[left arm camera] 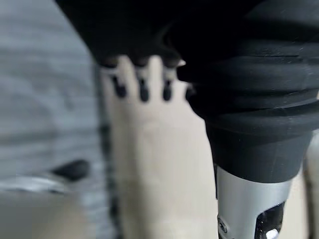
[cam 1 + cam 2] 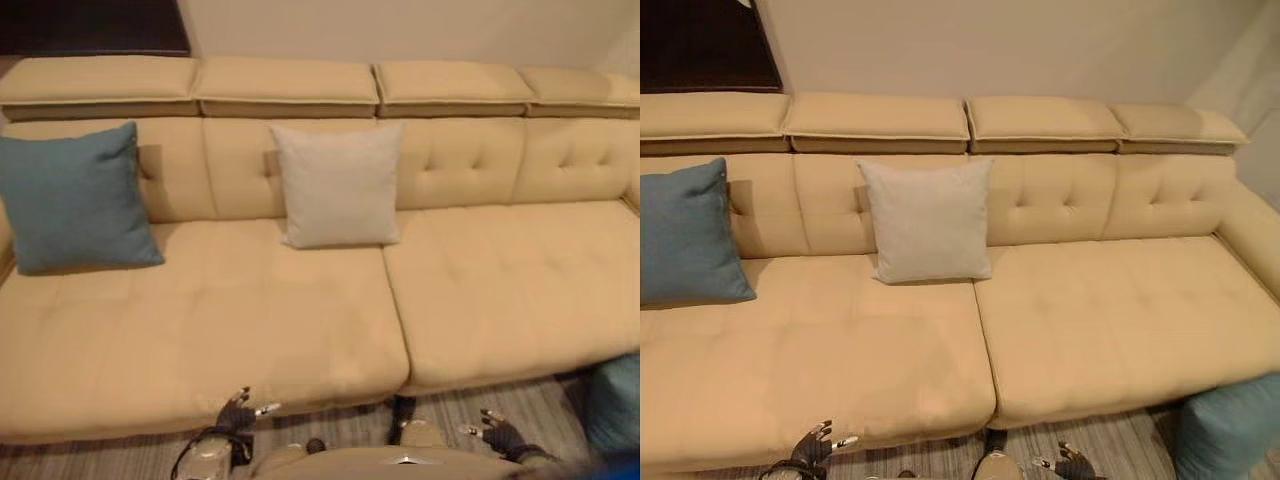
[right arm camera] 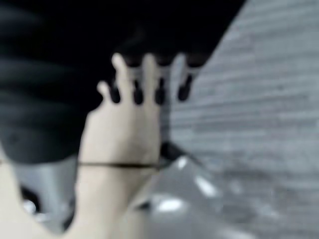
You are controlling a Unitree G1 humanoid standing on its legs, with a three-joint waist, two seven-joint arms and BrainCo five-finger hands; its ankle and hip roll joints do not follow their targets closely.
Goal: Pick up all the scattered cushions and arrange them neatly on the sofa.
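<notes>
Both hands, left (image 2: 238,415) and right (image 2: 500,436), hang spread and empty before the sofa (image 2: 300,330), a teal cushion (image 2: 1225,425) on the floor just beside the right one.

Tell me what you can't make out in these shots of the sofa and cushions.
- Teal cushion on floor: cut by the right eye view's corner, so its full shape is unknown.
- Blue cushion: cut by that view's left edge.
- Left robot hand and right robot hand: small in the eye views, blurred in the wrist views.
</notes>
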